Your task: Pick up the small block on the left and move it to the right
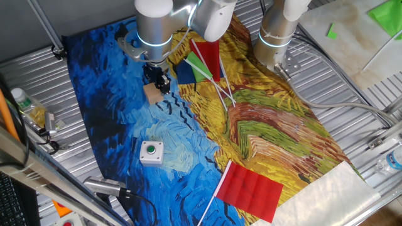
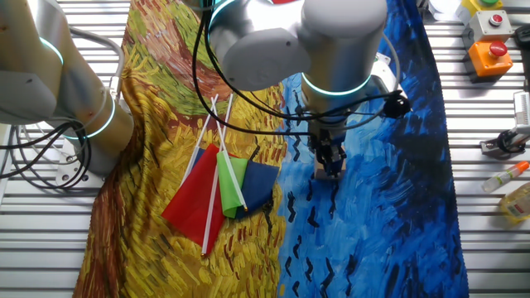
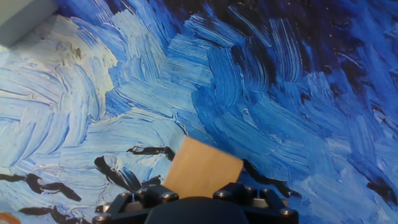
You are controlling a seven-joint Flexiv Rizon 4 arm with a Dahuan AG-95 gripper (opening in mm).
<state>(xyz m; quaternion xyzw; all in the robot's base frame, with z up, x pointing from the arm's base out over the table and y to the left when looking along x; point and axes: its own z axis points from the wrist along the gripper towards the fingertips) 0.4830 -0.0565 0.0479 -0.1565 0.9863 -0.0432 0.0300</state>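
The small block [image 1: 151, 93] is a tan wooden cube lying on the blue part of the painted cloth, at the left. It also shows in the other fixed view [image 2: 328, 174] and at the bottom middle of the hand view [image 3: 202, 167]. My gripper [image 1: 161, 82] hangs straight over it, low to the cloth, with its fingertips at the block's top. The jaws stand apart on either side of the block, which sits turned a little against them. The gripper body [image 3: 198, 208] hides the block's near part.
A white box with a green button [image 1: 151, 152] sits on the cloth nearer the front. Small red, green and blue flags [image 1: 204, 63] lie just right of the gripper. A large red flag [image 1: 250, 190] lies at the front right. A second arm's base [image 1: 276, 37] stands behind.
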